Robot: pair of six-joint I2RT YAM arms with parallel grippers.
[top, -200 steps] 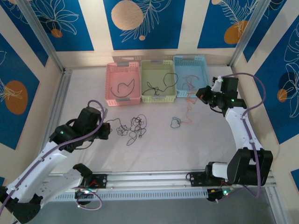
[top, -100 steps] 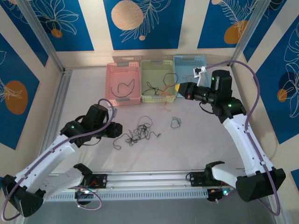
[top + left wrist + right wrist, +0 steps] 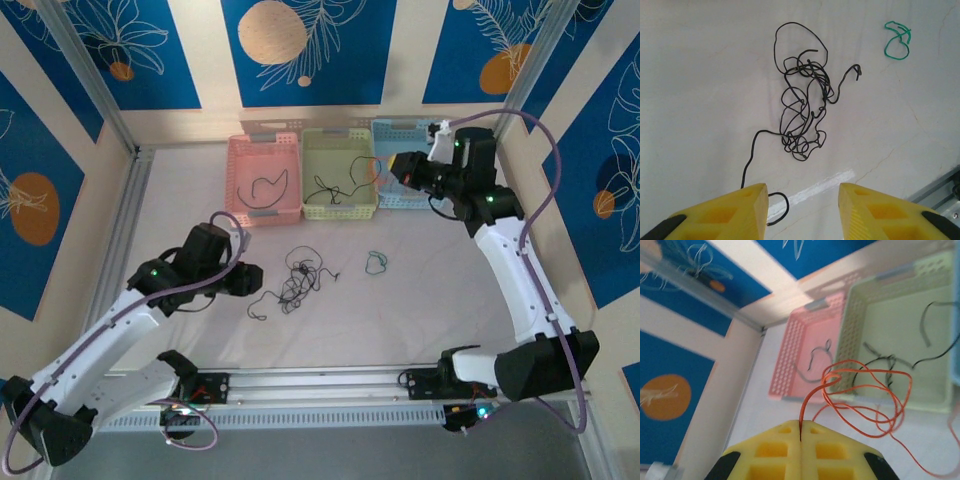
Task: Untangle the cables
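Note:
A knotted clump of black cables (image 3: 297,283) (image 3: 802,107) lies on the white table, just ahead of my left gripper (image 3: 252,277) (image 3: 802,192). That gripper is open and low over the table, and one loose black end curls beside its left finger (image 3: 747,205). A small green cable loop (image 3: 377,262) (image 3: 897,41) lies apart to the right. My right gripper (image 3: 395,165) (image 3: 800,427) is raised near the baskets and shut on a thin orange cable (image 3: 865,390), which hangs in loose loops.
Three baskets stand in a row at the back: pink (image 3: 264,214) (image 3: 787,357), green (image 3: 340,211) (image 3: 847,342) and blue (image 3: 405,128). The pink and green ones hold black cable pieces. Metal rails run along the near edge (image 3: 320,385) and the left side (image 3: 125,230).
My left gripper has opened and let go of the black cable, and the clump has settled closer together. My right gripper has carried the orange cable up and back towards the baskets.

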